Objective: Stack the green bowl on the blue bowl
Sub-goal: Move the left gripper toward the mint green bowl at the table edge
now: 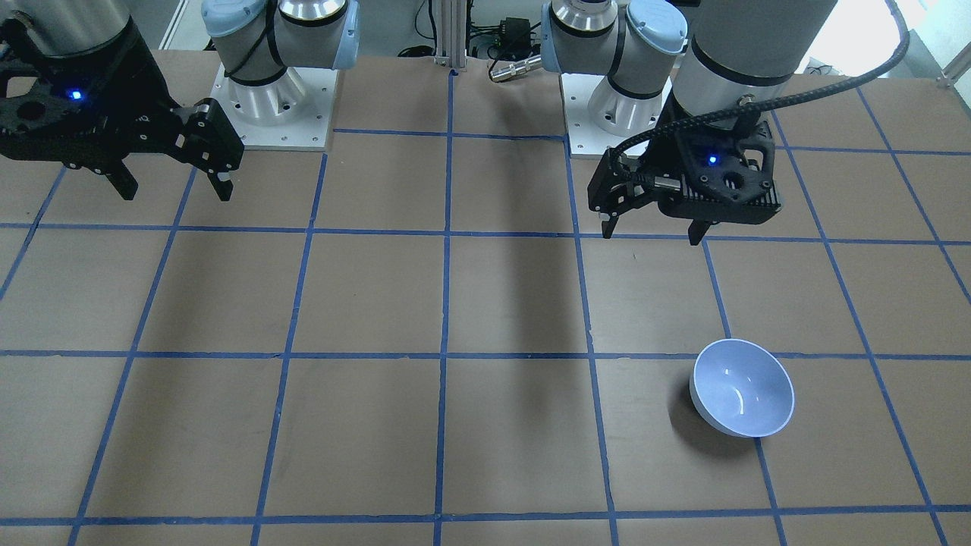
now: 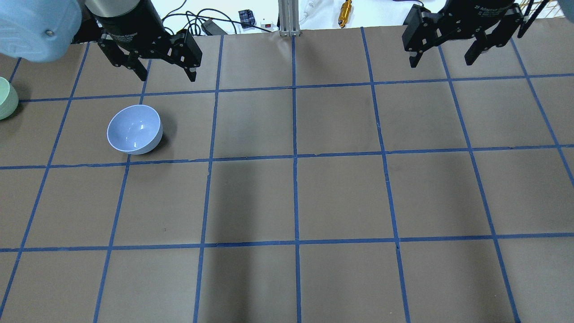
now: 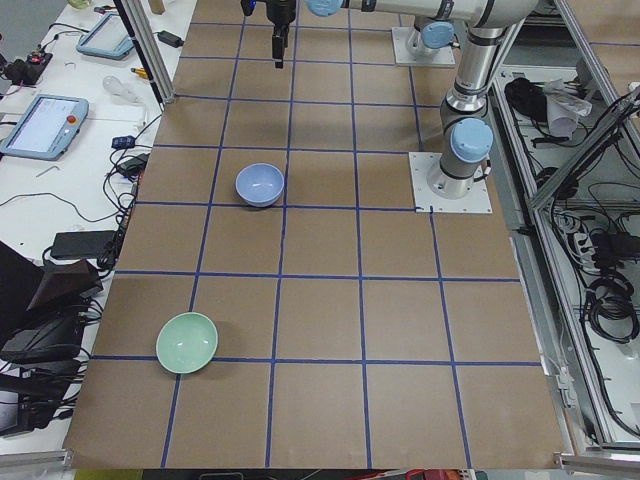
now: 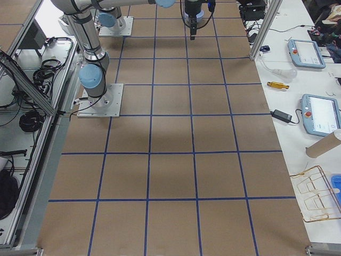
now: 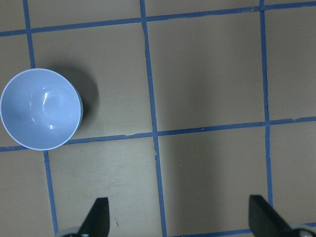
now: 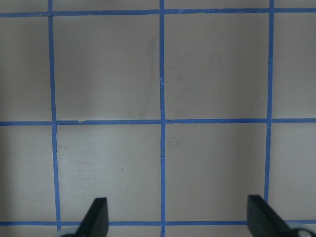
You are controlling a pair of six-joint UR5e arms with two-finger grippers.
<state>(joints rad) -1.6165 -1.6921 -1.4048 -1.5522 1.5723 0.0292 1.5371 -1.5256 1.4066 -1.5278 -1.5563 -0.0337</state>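
The blue bowl [image 2: 133,129] stands upright and empty on the table on my left side; it also shows in the front view [image 1: 743,388], the left side view [image 3: 260,184] and the left wrist view [image 5: 40,108]. The green bowl [image 3: 187,342] stands upright farther out to my left, cut by the overhead view's left edge [image 2: 6,98]. My left gripper [image 2: 168,74] hangs open and empty above the table, nearer me than the blue bowl and apart from it [image 1: 651,231] [image 5: 180,215]. My right gripper [image 2: 441,58] is open and empty over the far right of the table [image 1: 177,189] [image 6: 177,215].
The table [image 2: 296,202] is brown paper with a blue tape grid. The arm bases [image 1: 273,98] stand on plates at the robot's edge. Cables, a post [image 2: 289,18] and tablets [image 3: 40,125] lie beyond the far edge.
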